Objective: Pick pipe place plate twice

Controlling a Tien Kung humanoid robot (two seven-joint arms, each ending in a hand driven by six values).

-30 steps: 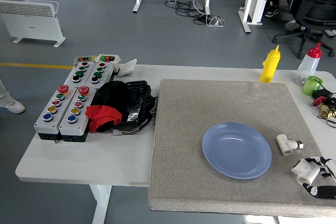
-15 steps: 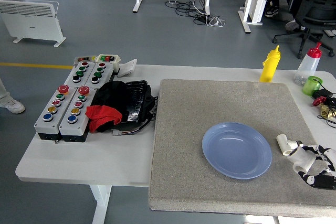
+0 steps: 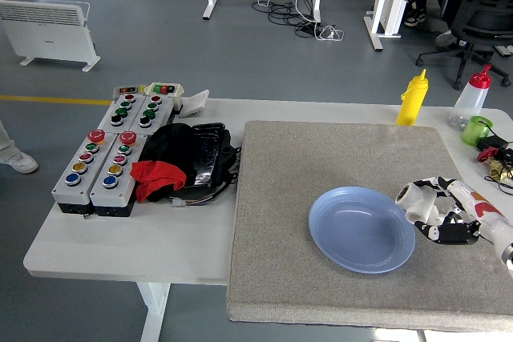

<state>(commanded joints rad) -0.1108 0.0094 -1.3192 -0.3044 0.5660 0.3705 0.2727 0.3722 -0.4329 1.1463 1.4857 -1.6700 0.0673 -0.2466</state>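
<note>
A blue plate [image 3: 361,230] lies on the grey mat [image 3: 321,166], right of the middle. My right hand [image 3: 441,212] comes in from the right edge and is shut on a white pipe fitting [image 3: 412,198]. It holds the fitting just above the plate's right rim, with the open end facing left. The hand covers the spot on the mat right of the plate, and I see the second fitting only in part between the fingers. My left arm is out of view.
A yellow squeeze bottle [image 3: 413,98], a clear bottle with a red cap [image 3: 470,102] and a green cup [image 3: 478,130] stand at the back right. Four grey button boxes [image 3: 104,154] and a black and red cloth bundle [image 3: 183,162] lie on the left.
My right hand has risen from the mat's near right corner with the fitting and moved up and left to the plate's right rim. It now covers the second fitting's spot.
</note>
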